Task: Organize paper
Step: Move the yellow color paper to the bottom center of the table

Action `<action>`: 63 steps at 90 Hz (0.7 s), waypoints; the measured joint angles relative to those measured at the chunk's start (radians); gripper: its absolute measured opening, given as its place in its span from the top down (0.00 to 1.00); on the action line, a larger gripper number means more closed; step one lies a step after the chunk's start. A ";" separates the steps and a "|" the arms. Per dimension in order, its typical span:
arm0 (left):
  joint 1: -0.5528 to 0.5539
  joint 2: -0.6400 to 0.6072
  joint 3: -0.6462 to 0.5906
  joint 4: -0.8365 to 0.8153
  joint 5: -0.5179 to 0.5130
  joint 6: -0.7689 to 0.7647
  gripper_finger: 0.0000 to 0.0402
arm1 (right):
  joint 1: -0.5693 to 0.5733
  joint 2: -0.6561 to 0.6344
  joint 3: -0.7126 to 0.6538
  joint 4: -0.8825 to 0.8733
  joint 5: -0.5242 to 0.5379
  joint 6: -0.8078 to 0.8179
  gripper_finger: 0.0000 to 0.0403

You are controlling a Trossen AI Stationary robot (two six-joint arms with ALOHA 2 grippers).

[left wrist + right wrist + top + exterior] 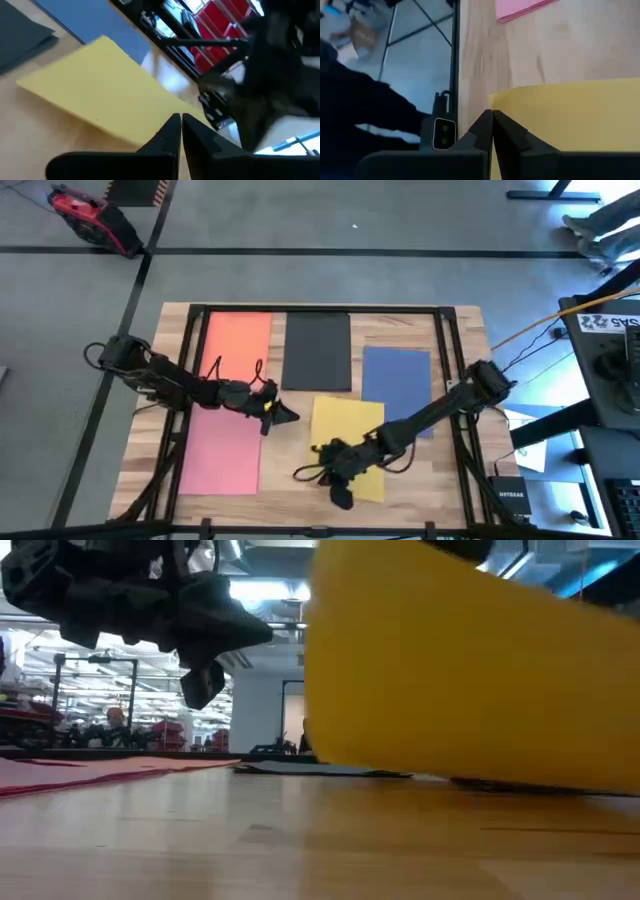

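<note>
Five sheets of paper lie on the wooden table: orange (238,345) far left, black (318,350) beside it, blue (397,380) to the right, pink (220,448) near left, and yellow (348,430) in the near middle. My right gripper (336,472) is shut on the yellow sheet (570,120). In the low view that sheet (450,660) stands raised at its near end. My left gripper (285,415) hovers shut above the table between the pink and yellow sheets, holding nothing (181,125). My right gripper pinches the yellow sheet by its edge at the near left corner (501,106) between its two fingers. The near end is lifted off the table and curves upward, while the far edge (470,782) stays down on the wood.
Dark metal frame rails (195,360) (450,370) run along the table's left and right sides. Cables (235,370) hang from my left arm over the orange sheet. A black box (510,500) sits off the near right corner. Bare wood (290,480) shows near the front edge.
</note>
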 joint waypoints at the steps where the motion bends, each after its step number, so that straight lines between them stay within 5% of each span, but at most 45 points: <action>1: 0.001 0.000 0.000 0.000 0.000 0.000 1.00 | 0.000 0.009 0.010 0.000 -0.004 -0.006 1.00; 27: -0.037 0.000 0.000 -0.017 0.030 0.024 1.00 | -0.009 0.193 0.170 0.050 -0.041 -0.050 1.00; 63: -0.142 0.000 0.000 -0.138 -0.017 0.056 1.00 | -0.081 0.269 0.190 0.118 -0.062 -0.155 1.00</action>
